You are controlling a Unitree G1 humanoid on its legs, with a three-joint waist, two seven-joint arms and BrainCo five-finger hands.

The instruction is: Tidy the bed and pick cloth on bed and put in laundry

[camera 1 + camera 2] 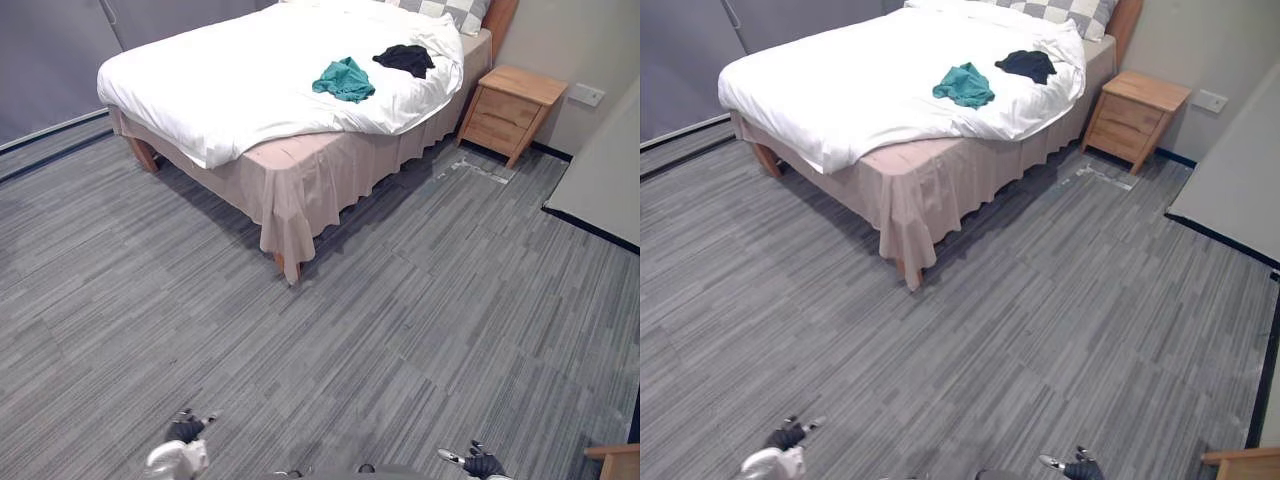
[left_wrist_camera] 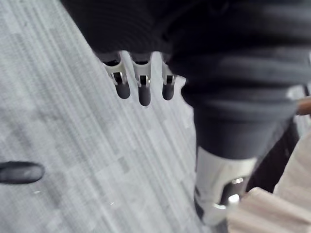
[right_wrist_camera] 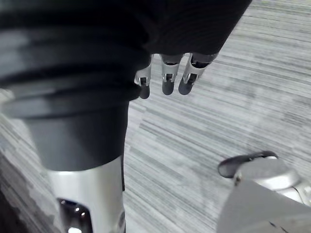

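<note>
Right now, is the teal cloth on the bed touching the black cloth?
Apart. The left eye view shows a strip of bare white duvet between the teal cloth and the black cloth.

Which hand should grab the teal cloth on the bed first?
Left, narrowly: left hand and right hand both hang open, far off, but the bed lies ahead-left, so left likely reaches the teal cloth sooner.
</note>
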